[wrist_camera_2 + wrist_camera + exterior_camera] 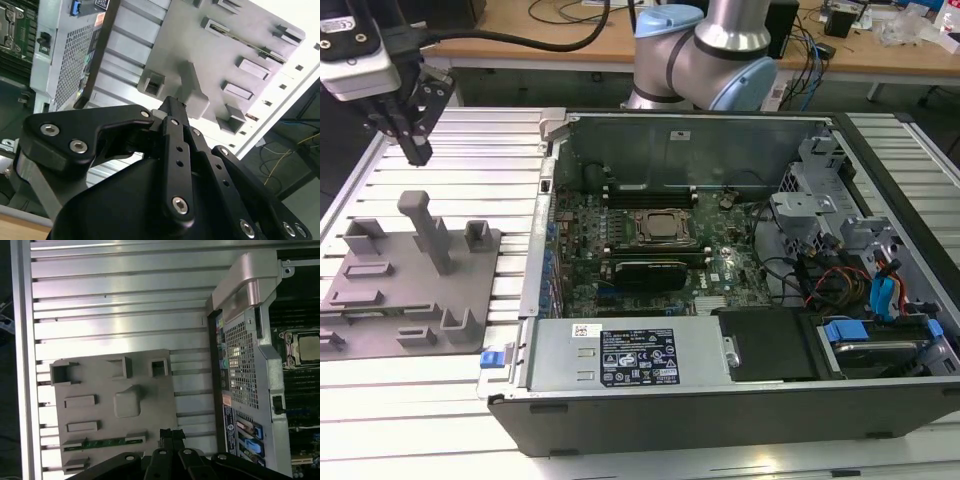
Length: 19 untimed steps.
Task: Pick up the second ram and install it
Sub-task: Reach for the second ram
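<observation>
Since the second ram [102,443] lay seated in a slot at the edge of the grey holder [155,405], and the gripper [172,434] hung above that holder, closed together and empty, both the pick-up and the install looked left to do.

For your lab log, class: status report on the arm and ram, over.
Gripper above table by tray, jaws shut, empty. Ram lies in tray slot, untouched. Post stands on tray near ram.
</observation>
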Motion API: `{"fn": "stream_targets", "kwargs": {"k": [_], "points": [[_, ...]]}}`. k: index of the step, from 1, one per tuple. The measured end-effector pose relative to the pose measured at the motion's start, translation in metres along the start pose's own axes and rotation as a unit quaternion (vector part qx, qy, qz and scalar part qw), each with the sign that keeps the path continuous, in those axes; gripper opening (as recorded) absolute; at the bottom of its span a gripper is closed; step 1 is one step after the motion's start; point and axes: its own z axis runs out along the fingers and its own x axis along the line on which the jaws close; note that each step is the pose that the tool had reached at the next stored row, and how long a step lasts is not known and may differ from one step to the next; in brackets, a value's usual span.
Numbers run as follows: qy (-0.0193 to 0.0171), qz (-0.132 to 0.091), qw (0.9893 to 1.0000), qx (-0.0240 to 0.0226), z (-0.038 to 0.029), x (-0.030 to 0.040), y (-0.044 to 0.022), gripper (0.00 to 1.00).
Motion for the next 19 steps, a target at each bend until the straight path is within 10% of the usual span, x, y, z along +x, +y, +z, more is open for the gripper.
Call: {"fn": "stream_targets", "kwargs": {"k": [9, 19], "points": [[0.0000, 0.000, 1.0000, 0.0000, -0.0008, 0.0445, -0.0033, 0.11], [0.0000, 0.000, 1.0000, 0.0000, -0.0009, 0.0740, -0.0055, 0.11]]}}
